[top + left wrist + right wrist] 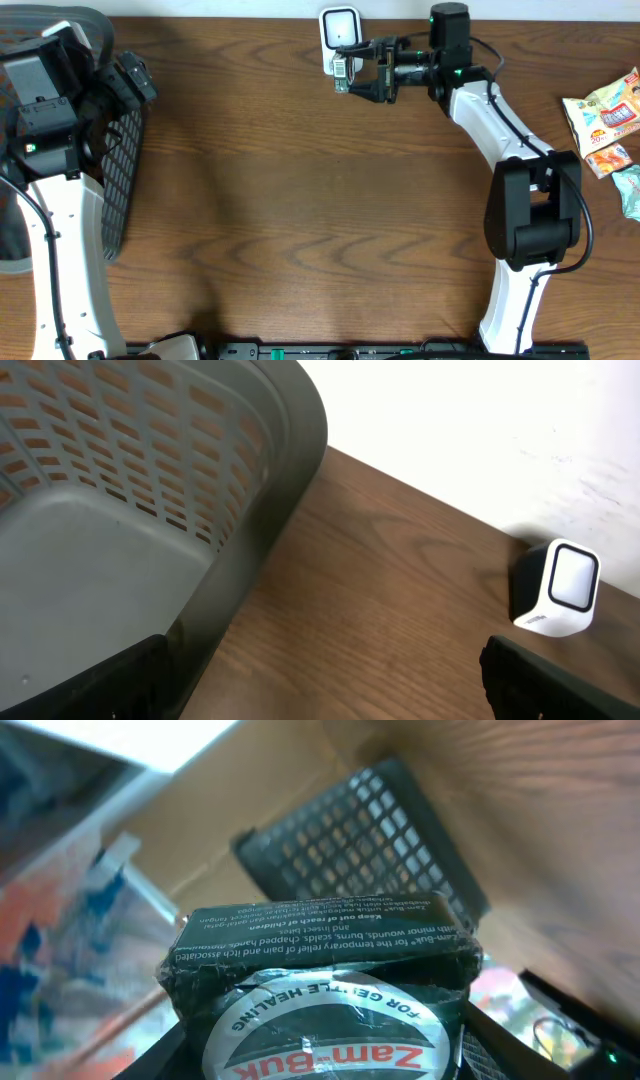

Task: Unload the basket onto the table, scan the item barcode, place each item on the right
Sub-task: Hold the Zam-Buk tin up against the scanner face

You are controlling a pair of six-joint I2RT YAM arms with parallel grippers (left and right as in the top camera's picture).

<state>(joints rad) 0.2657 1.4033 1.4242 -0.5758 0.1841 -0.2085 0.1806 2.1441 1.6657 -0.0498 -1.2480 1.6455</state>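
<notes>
The item is a dark green Zam-Buk box (320,955) wrapped in film, and it fills the right wrist view with its round label facing the camera. My right gripper (325,1055) is shut on it, one black finger on each side. From overhead, the right gripper (365,73) holds the item (342,72) in the air at the table's far edge, just in front of the white barcode scanner (340,30). My left gripper (132,78) is open and empty over the basket's rim, and its wrist view shows the scanner (558,586) off to the right.
A grey perforated basket (120,170) stands at the left table edge and shows large in the left wrist view as the basket (120,510). Several snack packets (605,120) lie at the right edge. Brown wooden tabletop (320,210) lies between the arms.
</notes>
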